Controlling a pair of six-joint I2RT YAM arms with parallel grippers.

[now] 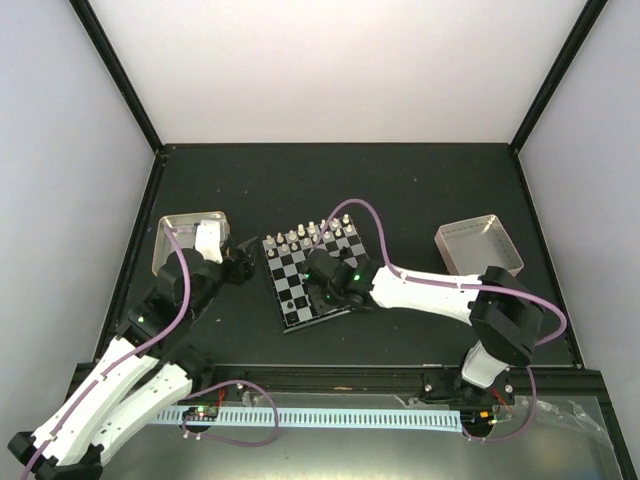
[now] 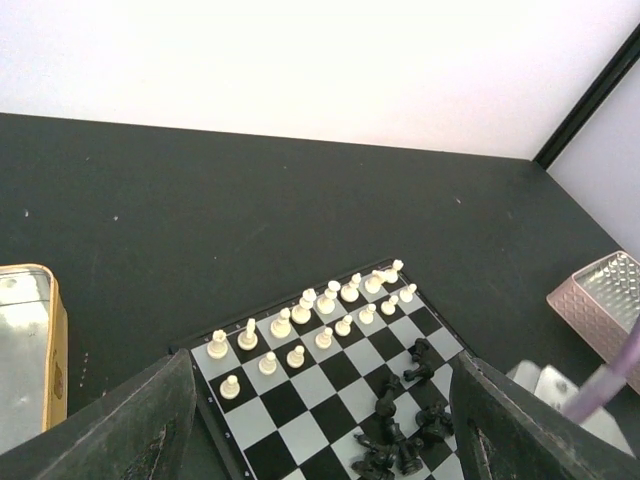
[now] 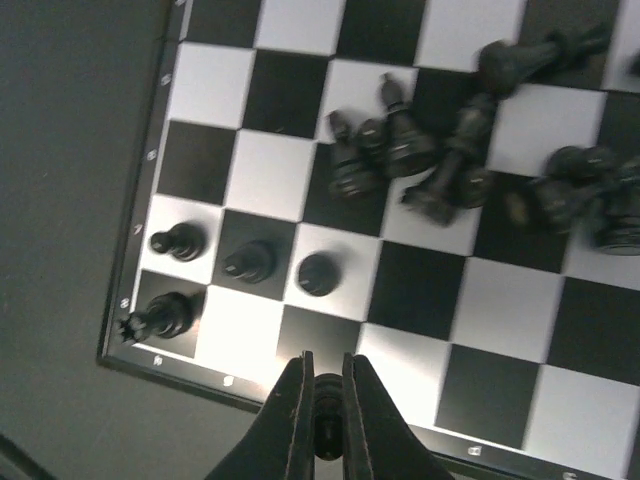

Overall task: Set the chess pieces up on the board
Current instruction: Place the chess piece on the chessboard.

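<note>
Over the board's (image 3: 240,332) edge, the right gripper (image 3: 325,378) pinched a black piece (image 3: 326,432); the left gripper's (image 2: 320,410) fingers (image 2: 140,430) stood spread.

The left arm (image 1: 110,385) and right arm (image 1: 430,290) have white shells with black joints, each trailing a purple cable (image 1: 185,290). The left tool (image 2: 322,400) has dark fingers (image 2: 130,430), perhaps scuffed.

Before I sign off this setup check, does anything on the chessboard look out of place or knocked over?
Yes. A cluster of small black chess pieces lies toppled and jumbled across the middle squares of the black-and-white checked board, instead of standing in rows like the small white pieces.
</note>
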